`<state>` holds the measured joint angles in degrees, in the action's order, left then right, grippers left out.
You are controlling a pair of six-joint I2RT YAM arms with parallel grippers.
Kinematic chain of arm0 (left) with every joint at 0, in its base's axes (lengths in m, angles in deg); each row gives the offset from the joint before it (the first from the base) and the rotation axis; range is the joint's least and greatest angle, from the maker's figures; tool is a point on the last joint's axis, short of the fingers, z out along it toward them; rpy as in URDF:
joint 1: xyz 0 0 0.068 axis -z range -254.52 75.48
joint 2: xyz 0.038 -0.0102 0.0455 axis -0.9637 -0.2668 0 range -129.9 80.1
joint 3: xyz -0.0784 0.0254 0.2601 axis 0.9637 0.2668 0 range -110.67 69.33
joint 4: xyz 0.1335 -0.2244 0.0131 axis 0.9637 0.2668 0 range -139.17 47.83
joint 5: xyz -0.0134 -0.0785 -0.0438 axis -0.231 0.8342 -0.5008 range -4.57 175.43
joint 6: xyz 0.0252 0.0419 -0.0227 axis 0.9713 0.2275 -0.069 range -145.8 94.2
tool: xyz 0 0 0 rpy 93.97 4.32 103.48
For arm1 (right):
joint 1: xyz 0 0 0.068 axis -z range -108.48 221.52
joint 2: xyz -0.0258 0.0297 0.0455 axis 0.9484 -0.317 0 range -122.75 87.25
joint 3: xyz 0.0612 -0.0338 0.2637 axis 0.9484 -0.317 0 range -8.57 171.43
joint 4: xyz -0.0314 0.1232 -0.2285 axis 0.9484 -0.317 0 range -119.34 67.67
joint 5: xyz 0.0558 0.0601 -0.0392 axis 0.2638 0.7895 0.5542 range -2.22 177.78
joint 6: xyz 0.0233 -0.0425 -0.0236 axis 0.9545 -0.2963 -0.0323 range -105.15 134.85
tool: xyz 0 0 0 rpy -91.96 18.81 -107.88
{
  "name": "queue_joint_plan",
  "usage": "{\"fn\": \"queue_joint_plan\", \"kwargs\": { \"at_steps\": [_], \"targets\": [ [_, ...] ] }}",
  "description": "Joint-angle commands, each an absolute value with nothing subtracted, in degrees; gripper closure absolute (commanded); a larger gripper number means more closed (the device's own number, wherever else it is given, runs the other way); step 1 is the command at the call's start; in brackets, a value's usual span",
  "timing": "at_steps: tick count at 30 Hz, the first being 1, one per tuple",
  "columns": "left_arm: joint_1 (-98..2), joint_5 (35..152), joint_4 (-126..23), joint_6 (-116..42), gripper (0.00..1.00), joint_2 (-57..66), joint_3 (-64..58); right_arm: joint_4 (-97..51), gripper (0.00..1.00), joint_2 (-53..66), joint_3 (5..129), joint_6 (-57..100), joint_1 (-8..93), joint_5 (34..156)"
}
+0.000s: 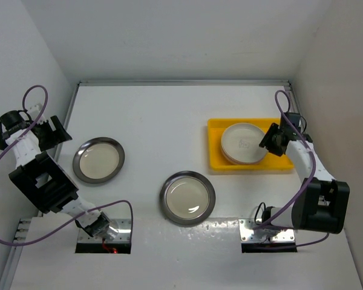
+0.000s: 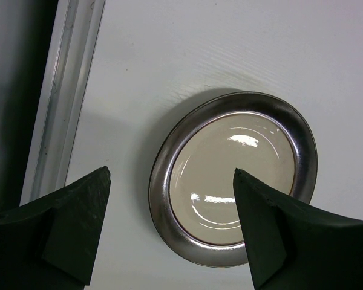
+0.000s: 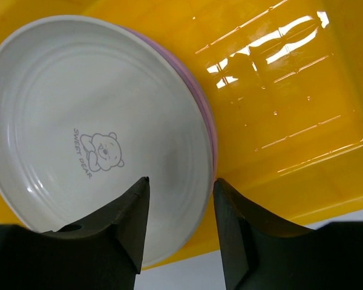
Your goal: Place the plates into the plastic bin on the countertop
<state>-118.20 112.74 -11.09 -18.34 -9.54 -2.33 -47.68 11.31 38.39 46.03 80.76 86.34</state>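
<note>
Left jaws: released, spread wide with nothing between them, hanging above the white tabletop (image 2: 230, 48). One steel-rimmed plate (image 2: 233, 178) lies flat below the gap and apart from both jaws, offset toward the jaw at the right of the wrist view, whose tip overlaps its rim. A metal strip (image 2: 63, 96) runs beyond the opposite jaw. Right jaws: parted and gripping nothing, poised just over the near rim of the cream-white plate (image 3: 91, 139), a stretch of which shows through the gap between them. This plate, printed with a small bear, tops a stack inside the yellow plastic bin (image 3: 290, 121). The edge of a lilac plate (image 3: 209, 121) shows beneath it, toward the jaw at the right of that view. The stack fills the half of the bin ahead of the jaws, and bare yellow floor extends to one side. A second steel-rimmed plate (image 1: 187, 197) rests on the tabletop between the two arms, well apart from either set of jaws
</note>
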Motion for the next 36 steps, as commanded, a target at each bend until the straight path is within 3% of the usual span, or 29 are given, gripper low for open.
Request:
{"fn": "queue_joint_plan", "kwargs": {
  "at_steps": [1,8,10,13,15,18,19,23,27,36],
  "targets": [
    [-117.94,114.08,-11.64,-18.51,0.17,-9.02,-3.18,-44.92,0.54,10.09,37.93,44.38,80.84,84.88],
    [-117.94,114.08,-11.64,-18.51,0.17,-9.02,-2.65,-44.57,0.53,9.28,37.66,44.64,80.92,83.12],
    [-117.94,114.08,-11.64,-18.51,0.17,-9.02,-2.65,-45.54,0.48,10.86,38.37,44.29,80.32,81.81],
    [-117.94,114.08,-11.64,-17.98,0.17,-9.02,-2.65,-47.99,0.32,16.55,42.22,42.8,77.69,75.42],
    [-117.94,114.08,-11.64,-17.28,0.17,-9.02,-2.65,-50.36,0.29,18.68,43.63,41.58,76.27,73.55],
    [-117.94,112.85,-11.64,-16.67,0.17,-9.02,-2.65,-53.79,0.29,24.31,45.05,41.13,71.97,73.53],
    [-117.94,112.33,-11.64,-16.66,0.17,-9.02,-2.65,-56.06,0.31,27.45,44.09,41.3,65.96,78.24],
    [-117.94,113.1,-11.64,-16.66,0.17,-8.32,-2.13,-56.09,0.44,31.52,33.66,49.7,56.07,90.22],
    [-117.41,113.73,-11.64,-16.66,0.17,-6.92,-0.99,-49.42,0.47,31.17,24.5,57.72,42.28,97.26],
    [-116.18,113.73,-10.5,-14.46,0.17,-1.72,2.17,-27.09,0.44,35.49,4.98,70.12,36.1,102.01]
  ]
}}
